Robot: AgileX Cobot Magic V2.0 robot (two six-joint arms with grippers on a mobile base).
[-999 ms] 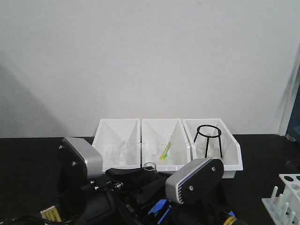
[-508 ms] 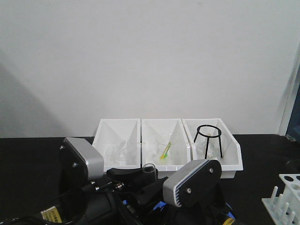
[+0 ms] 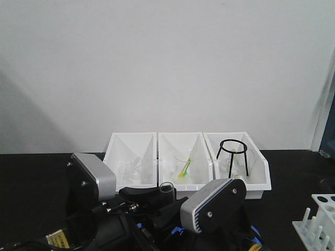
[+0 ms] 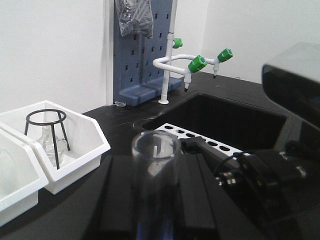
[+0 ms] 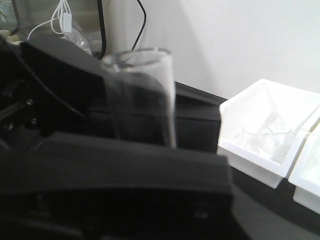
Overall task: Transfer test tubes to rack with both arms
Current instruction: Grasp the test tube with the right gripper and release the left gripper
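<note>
My left gripper [image 4: 156,172] is shut on a clear glass test tube [image 4: 155,150] and holds it upright, open rim up. In the front view the tube's rim [image 3: 167,186] shows just past the left gripper's black fingers [image 3: 142,193]. My right arm's wrist housing [image 3: 212,206] sits close to the right of it. In the right wrist view the same tube [image 5: 142,95] stands just behind a broad black finger [image 5: 130,167]; its jaws are hidden. The white rack [image 3: 320,219] is at the bottom right, and its holed top plate [image 4: 200,139] lies behind the tube.
Three white sloped-front bins [image 3: 157,140] stand at the back: glassware in the left one, a green-yellow item in the middle, a black wire tripod [image 3: 233,154] in the right. A sink [image 4: 235,120], a green-nozzled faucet [image 4: 197,62] and a blue pegboard [image 4: 142,50] lie beyond the rack.
My right wrist housing has shifted a little left and down, closer to the held tube. The left gripper and the tube have stayed about where they were.
</note>
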